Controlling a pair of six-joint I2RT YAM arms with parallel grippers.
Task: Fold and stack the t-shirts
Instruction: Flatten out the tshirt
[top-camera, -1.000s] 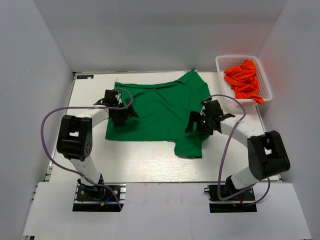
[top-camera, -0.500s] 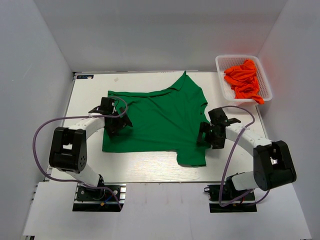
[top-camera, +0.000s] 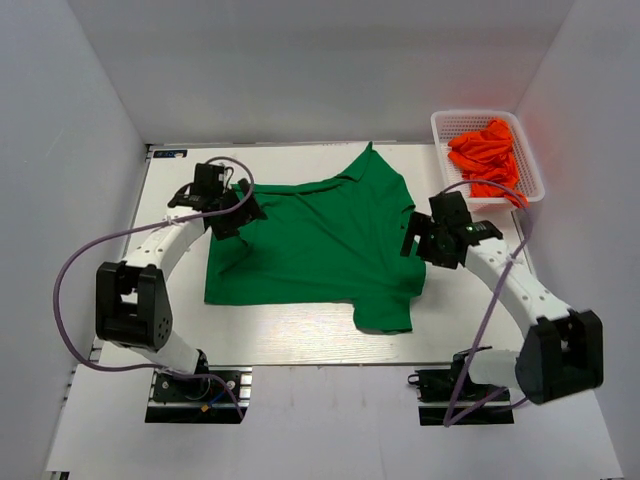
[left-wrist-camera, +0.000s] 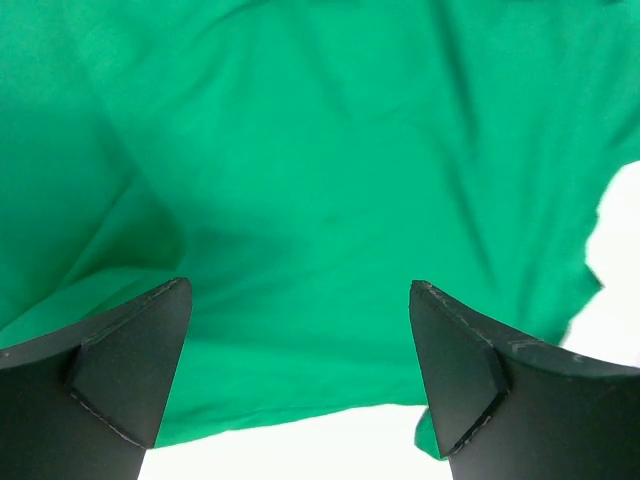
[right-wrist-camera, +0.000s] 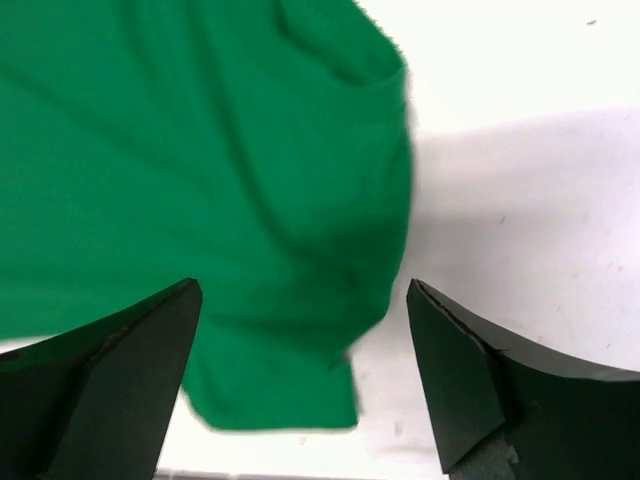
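Observation:
A green t-shirt (top-camera: 310, 245) lies spread on the white table (top-camera: 300, 340), one sleeve reaching toward the near edge. Several orange t-shirts (top-camera: 487, 160) are heaped in a white basket (top-camera: 530, 155) at the back right. My left gripper (top-camera: 232, 212) hovers open over the green shirt's far left corner; in the left wrist view green cloth (left-wrist-camera: 320, 200) fills the space under my open left gripper (left-wrist-camera: 300, 290). At the shirt's right edge my right gripper (top-camera: 420, 240) stands open, with the shirt's edge (right-wrist-camera: 250, 200) and bare table beneath the right gripper (right-wrist-camera: 300, 290).
White walls close in the table on the left, back and right. Purple cables loop from both arms. Bare table (top-camera: 170, 270) shows left of the shirt, and a strip of bare table (top-camera: 470, 320) lies at the near right.
Both grippers have pulled away from the middle of the shirt, the left toward the far left corner, the right to the right edge. The shirt lies nearly as it did a moment ago.

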